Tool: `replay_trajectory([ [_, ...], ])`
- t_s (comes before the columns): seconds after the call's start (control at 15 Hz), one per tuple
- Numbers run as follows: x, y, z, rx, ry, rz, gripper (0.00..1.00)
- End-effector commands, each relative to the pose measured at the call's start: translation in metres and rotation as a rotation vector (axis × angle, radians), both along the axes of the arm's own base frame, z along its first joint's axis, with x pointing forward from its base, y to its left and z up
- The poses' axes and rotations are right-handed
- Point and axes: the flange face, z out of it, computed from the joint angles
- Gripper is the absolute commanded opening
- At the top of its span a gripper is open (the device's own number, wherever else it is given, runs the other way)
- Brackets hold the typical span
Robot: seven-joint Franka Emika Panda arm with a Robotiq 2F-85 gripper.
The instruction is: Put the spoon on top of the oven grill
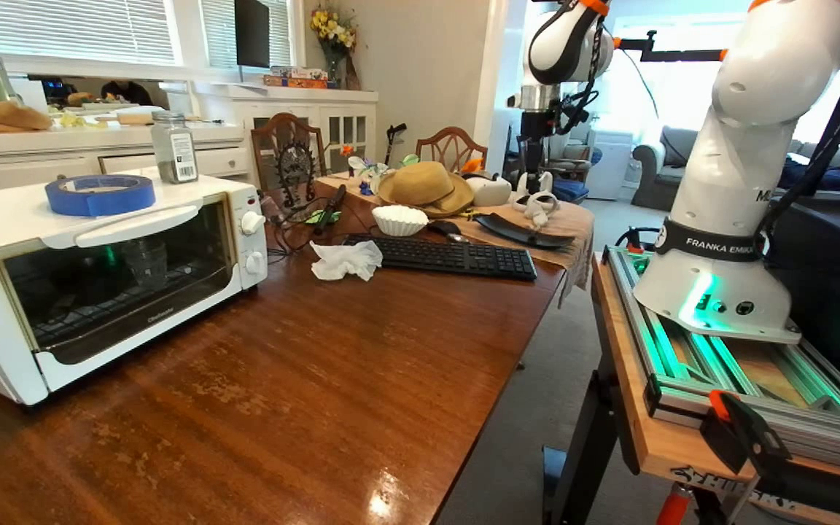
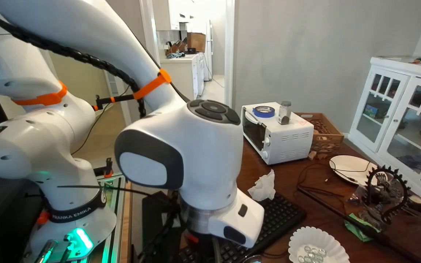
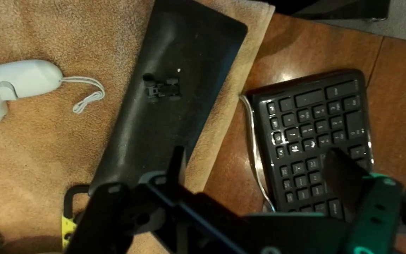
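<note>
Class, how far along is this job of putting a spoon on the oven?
Done: nothing visible; blue tape and a jar sit atop the oven, no spoon.
In hand: nothing; the claw is open; a silvery strip, possibly the spoon, shows below beside the keyboard.
Left: likely grasping, carrying, placing.

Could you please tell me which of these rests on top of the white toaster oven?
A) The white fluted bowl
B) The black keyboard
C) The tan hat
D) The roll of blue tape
D, because in both exterior views the roll of blue tape lies flat on the top of the toaster oven, near an upright clear jar.
</note>
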Motion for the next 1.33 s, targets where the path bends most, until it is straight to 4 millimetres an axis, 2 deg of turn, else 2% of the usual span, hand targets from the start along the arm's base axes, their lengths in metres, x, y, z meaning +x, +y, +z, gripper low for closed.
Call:
replay_trajectory([
  [0.0, 0.028, -0.011, -0.028, -0.031, 0.011, 0.016, 1.00],
  [0.27, 0.053, -0.015, -0.052, -0.038, 0.089, 0.032, 1.00],
  [0.33, 0.040, -0.009, -0.036, -0.043, 0.044, 0.040, 1.00],
  [0.53, 0.051, -0.012, -0.050, -0.047, 0.075, 0.049, 1.00],
  [0.67, 0.052, -0.014, -0.051, -0.048, 0.078, 0.049, 1.00],
  [1.07, 0.055, -0.012, -0.084, -0.037, 0.133, 0.087, 1.00],
  [1.27, 0.057, -0.019, -0.098, -0.029, 0.155, 0.085, 1.00],
])
